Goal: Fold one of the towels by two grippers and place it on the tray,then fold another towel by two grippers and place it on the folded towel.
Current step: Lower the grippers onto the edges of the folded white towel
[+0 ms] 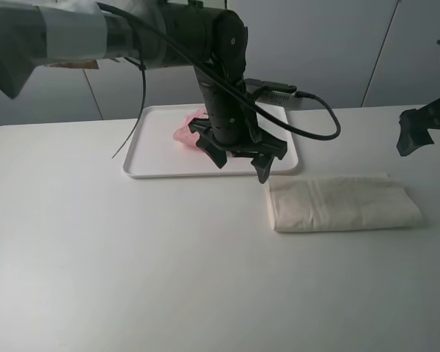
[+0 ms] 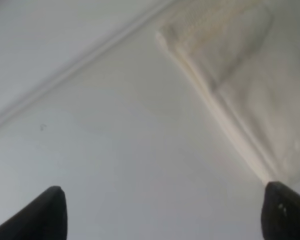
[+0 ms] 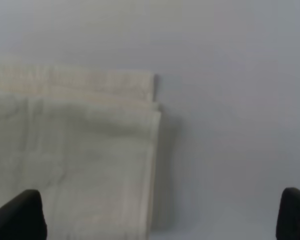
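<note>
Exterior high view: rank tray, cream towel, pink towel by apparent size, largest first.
1. tray
2. cream towel, nearer the camera yet somewhat smaller in outline
3. pink towel: only a small patch shows beside the left gripper, so its full size is unsure

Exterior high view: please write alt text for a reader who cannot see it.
The open left gripper hangs over the near edge of a white tray holding a pink towel, partly hidden by the arm. A folded cream-white towel lies on the table, to the tray's right.
</note>
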{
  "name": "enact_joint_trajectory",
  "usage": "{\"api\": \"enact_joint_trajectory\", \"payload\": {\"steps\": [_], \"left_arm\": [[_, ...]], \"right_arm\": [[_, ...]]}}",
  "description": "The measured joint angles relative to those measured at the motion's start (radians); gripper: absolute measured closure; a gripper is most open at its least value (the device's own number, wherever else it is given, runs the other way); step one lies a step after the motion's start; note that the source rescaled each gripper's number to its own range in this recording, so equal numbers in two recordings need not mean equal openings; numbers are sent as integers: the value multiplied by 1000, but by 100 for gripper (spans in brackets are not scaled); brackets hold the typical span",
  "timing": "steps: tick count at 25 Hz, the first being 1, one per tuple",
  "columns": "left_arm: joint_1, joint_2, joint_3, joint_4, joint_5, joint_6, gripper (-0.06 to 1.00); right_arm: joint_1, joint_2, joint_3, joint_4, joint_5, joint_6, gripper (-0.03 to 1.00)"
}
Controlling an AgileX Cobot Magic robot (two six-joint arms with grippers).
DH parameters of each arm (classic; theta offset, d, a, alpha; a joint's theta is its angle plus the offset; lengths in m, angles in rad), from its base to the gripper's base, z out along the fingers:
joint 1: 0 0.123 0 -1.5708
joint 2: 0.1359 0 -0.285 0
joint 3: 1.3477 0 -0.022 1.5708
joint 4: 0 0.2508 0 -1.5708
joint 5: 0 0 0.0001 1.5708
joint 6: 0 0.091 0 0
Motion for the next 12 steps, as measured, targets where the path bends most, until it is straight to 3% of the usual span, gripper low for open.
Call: {"api": "enact_joint_trajectory", "payload": {"steps": [5,12], "left_arm": [[-2,79,-40,-37,82,-25,-5],[-6,90,-46,-93,16,-109,-5]], "right_arm": [[0,51,-2,-7,45,34,-3],[0,136,-2,-14,41,34,-3]]}}
